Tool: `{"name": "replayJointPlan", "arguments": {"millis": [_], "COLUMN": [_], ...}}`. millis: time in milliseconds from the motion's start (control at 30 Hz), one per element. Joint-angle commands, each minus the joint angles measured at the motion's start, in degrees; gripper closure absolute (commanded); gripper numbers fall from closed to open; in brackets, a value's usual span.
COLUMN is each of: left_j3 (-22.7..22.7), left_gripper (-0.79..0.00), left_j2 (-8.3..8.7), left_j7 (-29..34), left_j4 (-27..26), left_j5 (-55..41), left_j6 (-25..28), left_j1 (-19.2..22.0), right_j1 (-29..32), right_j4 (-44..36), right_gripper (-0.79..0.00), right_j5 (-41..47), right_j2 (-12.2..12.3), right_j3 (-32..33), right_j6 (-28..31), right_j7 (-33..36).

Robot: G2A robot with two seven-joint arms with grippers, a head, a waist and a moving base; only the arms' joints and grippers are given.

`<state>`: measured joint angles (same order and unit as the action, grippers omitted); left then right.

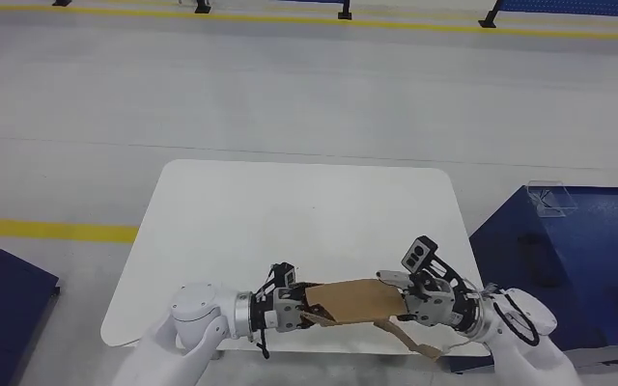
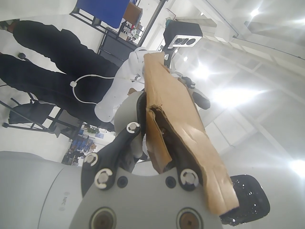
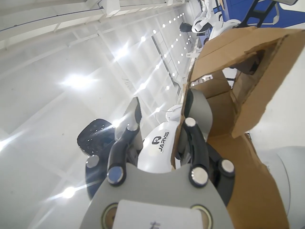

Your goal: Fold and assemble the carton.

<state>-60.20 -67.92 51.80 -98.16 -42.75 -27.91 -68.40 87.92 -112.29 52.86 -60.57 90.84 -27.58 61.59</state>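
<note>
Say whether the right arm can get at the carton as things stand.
Probably yes. The right gripper sits at one end of the carton, fingers open, one against the cardboard, with its edge in between. The left gripper seems to hold the other end.

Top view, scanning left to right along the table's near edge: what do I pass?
left gripper → carton → right gripper → off the table, blue box

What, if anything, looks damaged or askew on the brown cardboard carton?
The brown cardboard carton, held over the near edge of the white table, is creased and frayed where the left hand grips it. One loose flap hangs down near the right hand, not yet folded in.
</note>
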Motion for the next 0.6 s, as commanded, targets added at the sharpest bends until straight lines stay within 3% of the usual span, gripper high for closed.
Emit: {"name": "replayJointPlan", "arguments": {"millis": [0, 133, 167, 200, 333, 567], "left_j3": [0.18, 0.4, 0.4, 0.31, -0.16, -0.16], "left_gripper": [0.0, 0.0, -0.345, -0.785, -0.785, -0.785], "left_j2": [0.04, 0.17, 0.23, 0.27, 0.33, 0.33], "left_j7": [-0.22, -0.91, -1.31, -1.68, -2.03, -2.03], "left_j4": [0.12, 0.26, 0.32, 0.26, 0.2, 0.2], "left_j5": [0.06, 0.52, 0.82, 0.86, 0.62, 0.62], "left_j6": [-0.5, -1.59, -2.11, -2.42, -2.18, -2.18], "left_j1": [0.16, 0.43, 0.51, 0.55, 0.58, 0.58], "right_j1": [-0.03, -0.26, -0.28, -0.28, -0.4, -0.69], "right_j4": [0.18, 0.4, 0.47, 0.47, 0.17, -0.54], "right_gripper": [0.0, 0.0, 0.0, 0.0, 0.0, 0.0], "right_j5": [-1.14, -3.44, -3.6, -3.6, -3.89, -9.6], "right_j2": [0.16, 0.57, 0.61, 0.61, 0.6, 0.68], "right_j3": [-0.06, -0.07, -0.01, -0.01, 0.09, 2.8], "right_j6": [-0.42, -1.86, -2.07, -2.07, -1.22, 13.96], "right_j7": [-0.32, -0.22, -0.34, -0.34, -1.02, -3.38]}}
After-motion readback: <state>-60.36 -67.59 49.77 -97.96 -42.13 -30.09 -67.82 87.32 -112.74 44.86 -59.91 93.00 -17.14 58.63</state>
